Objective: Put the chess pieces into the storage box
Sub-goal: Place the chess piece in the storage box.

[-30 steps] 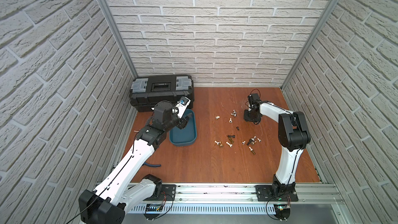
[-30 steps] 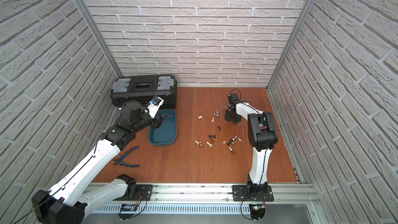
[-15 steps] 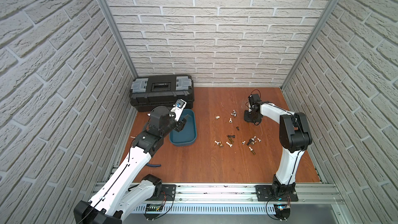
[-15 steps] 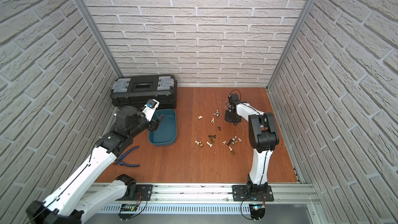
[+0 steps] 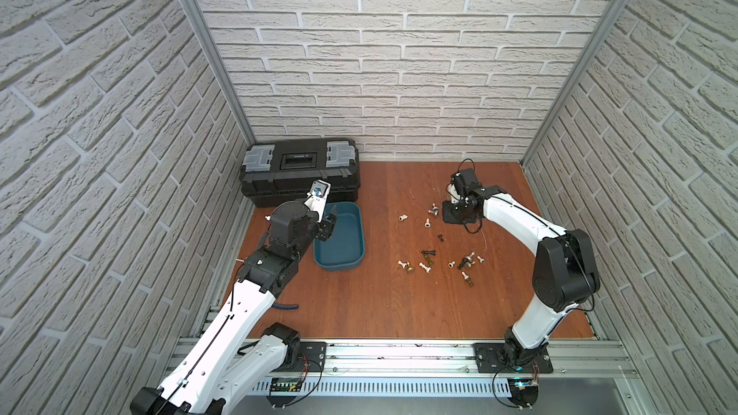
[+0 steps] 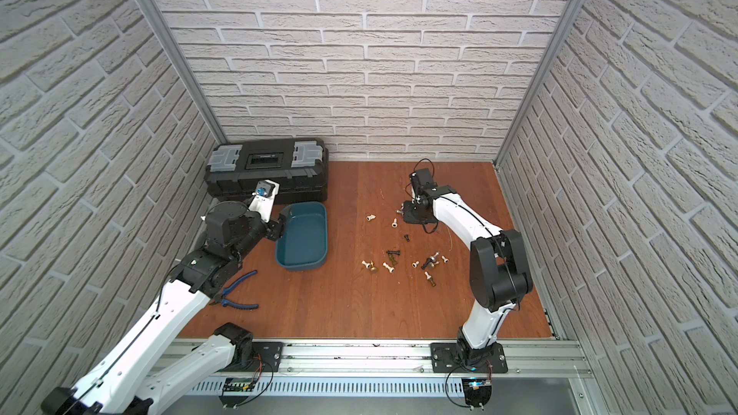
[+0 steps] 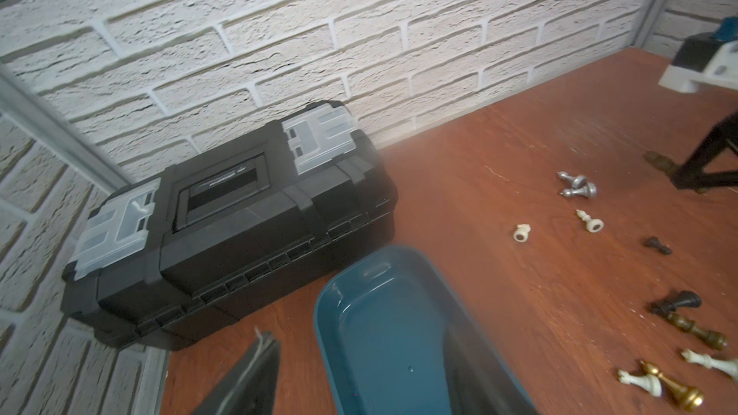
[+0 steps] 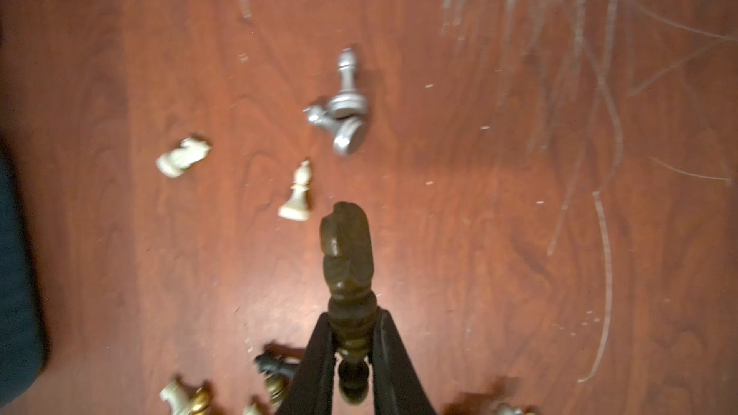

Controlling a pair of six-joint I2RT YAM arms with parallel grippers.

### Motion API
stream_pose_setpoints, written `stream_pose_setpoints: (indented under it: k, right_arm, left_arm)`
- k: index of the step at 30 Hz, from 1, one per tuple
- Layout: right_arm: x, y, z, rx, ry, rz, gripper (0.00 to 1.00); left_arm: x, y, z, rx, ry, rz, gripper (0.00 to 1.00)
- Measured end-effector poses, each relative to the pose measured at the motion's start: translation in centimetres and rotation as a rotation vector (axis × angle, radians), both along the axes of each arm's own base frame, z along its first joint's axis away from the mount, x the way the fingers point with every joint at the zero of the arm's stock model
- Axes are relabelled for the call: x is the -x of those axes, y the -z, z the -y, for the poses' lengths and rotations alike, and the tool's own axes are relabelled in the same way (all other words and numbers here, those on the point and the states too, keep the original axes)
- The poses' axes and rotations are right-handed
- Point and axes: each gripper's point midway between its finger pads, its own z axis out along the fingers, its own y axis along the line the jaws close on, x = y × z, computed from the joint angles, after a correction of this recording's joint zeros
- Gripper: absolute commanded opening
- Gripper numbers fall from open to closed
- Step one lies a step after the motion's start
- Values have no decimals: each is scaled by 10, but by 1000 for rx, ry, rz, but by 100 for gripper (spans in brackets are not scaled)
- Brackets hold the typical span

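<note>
My right gripper (image 8: 353, 321) is shut on the stem of a dark brown knight (image 8: 346, 249), low over the table at the back right (image 5: 457, 211). Past it lie two silvery chess pieces (image 8: 345, 113), a white bishop (image 8: 297, 193) and a white knight (image 8: 183, 155). Several more chess pieces (image 5: 431, 263) are scattered mid-table in both top views (image 6: 393, 265). The teal storage box (image 5: 343, 243) (image 6: 303, 237) sits empty at the left. My left gripper (image 7: 359, 373) (image 5: 329, 227) hangs open over its left rim and holds nothing.
A black toolbox (image 5: 299, 169) with grey latches stands against the back wall behind the storage box (image 7: 383, 313). Blue-handled pliers (image 6: 235, 293) lie on the table near the left arm. Brick walls close in the back and both sides.
The right jaws have closed on the brown knight. My left arm has drawn back a little toward the front left, its gripper still open by the storage box.
</note>
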Motion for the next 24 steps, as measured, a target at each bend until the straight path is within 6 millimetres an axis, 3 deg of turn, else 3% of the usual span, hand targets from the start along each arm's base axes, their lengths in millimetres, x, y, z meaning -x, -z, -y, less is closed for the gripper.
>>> stream_pose_setpoints:
  k: [9,13,18,21,24]
  right_arm:
    - [43,-47,-188,-180,-411,74,10]
    - [51,-37,-251,-203,-528,65,11]
    - [48,14,-292,-162,-589,11,13]
    - [48,47,-298,-124,-595,-39,19]
    - [49,60,-299,-106,-596,-64,31]
  left_arm:
    - [11,9,-72,130,-327,-90,66]
    - [27,17,-102,191,-461,-108,67]
    - [43,40,-113,220,-519,-152,67]
    - [48,53,-112,226,-520,-186,67]
    - [49,57,-110,231,-513,-201,67]
